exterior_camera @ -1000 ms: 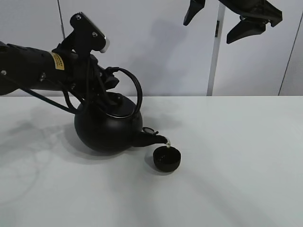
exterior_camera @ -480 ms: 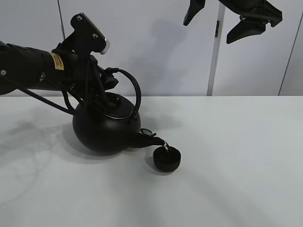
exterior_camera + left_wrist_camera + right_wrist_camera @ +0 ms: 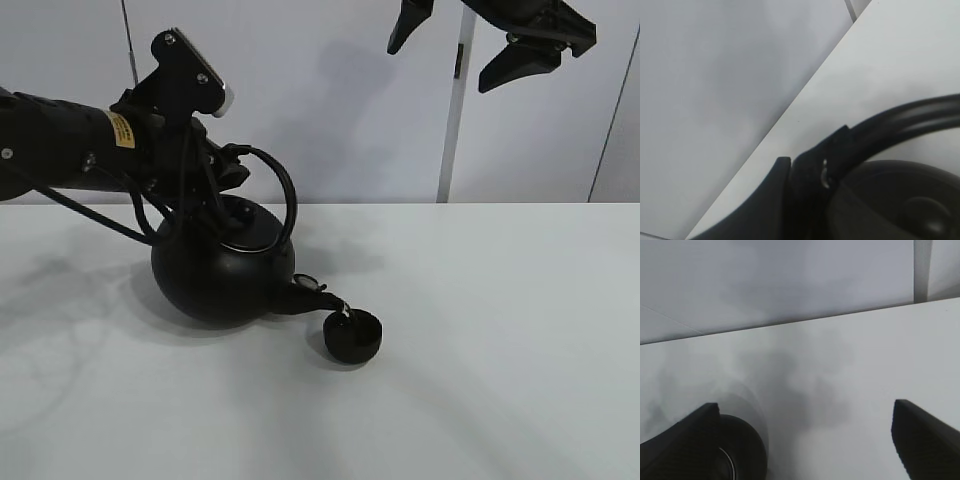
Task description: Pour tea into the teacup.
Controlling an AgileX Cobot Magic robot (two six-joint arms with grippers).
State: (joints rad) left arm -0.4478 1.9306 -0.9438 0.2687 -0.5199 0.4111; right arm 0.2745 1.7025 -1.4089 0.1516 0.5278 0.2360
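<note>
The large black kettle [image 3: 220, 272] stands tilted on the white table, its spout [image 3: 318, 299] reaching down to the rim of the small black teacup [image 3: 352, 337]. My left gripper [image 3: 228, 166] is shut on the kettle's arched handle [image 3: 285, 200]. The left wrist view shows the handle [image 3: 905, 117] clamped in the gripper [image 3: 825, 165], with the kettle lid [image 3: 905, 205] below. My right gripper [image 3: 462, 48] hangs open and empty high above the table, far from the cup. In the right wrist view its fingers [image 3: 927, 440] spread wide.
The white table [image 3: 500, 330] runs to a pale wall behind. A white vertical post [image 3: 452, 120] stands at the back right. The left arm and its cables [image 3: 70, 160] reach in from the left edge.
The kettle has shifted slightly left and its spout has sunk closer to the teacup's rim. The pale stream seen at the spout earlier has shrunk to a small glint. The right arm has not moved.
</note>
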